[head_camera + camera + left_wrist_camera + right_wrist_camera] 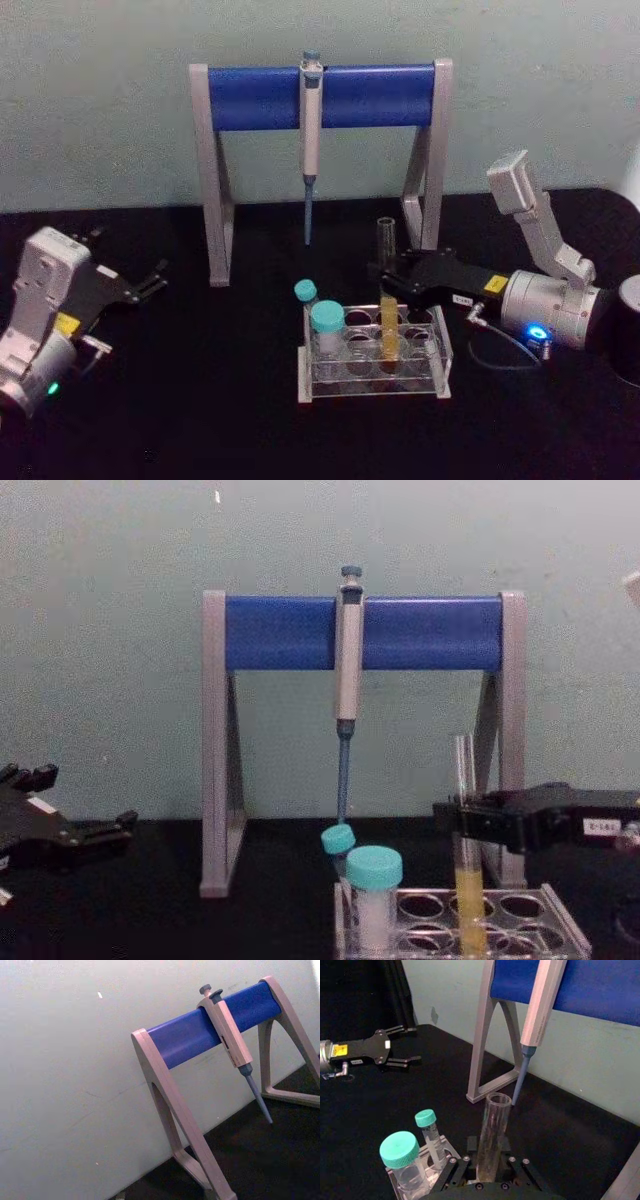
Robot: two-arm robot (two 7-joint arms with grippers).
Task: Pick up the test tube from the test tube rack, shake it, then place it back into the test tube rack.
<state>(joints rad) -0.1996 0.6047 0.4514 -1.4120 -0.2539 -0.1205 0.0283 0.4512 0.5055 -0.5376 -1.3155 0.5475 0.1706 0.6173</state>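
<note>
The test tube (388,335) stands upright in the test tube rack (420,375), in a hole toward the rack's right half, with its yellow liquid down inside the rack and its clear, open mouth well above the top plate. We judge it light, stiff and brittle: thin glass, smooth enough to slip, and uncapped, so the liquid can spill if it tips far or is shaken hard.

The right gripper (384,274) reaches in from the right and has its fingers closed narrowly on the bare glass, above the liquid line and below the mouth. That looks to us like the right place to hold: high enough to clear the rack, low enough to control the swing. A firm but gentle squeeze seems called for, and a straight lift so the glass does not bind in its hole.

Two teal-capped tubes (327,318) share the rack on its left side, near the test tube but apart from it, so sideways motion should wait until the bottom is clear.

Behind the rack, a pipette (311,130) hangs from the blue bar of its stand (255,97), tip pointing down close to the tube's mouth in the wrist view.

The left gripper (415,1044) sits far off to the left over the dark surface (200,400), its fingers spread wide and holding nothing.
</note>
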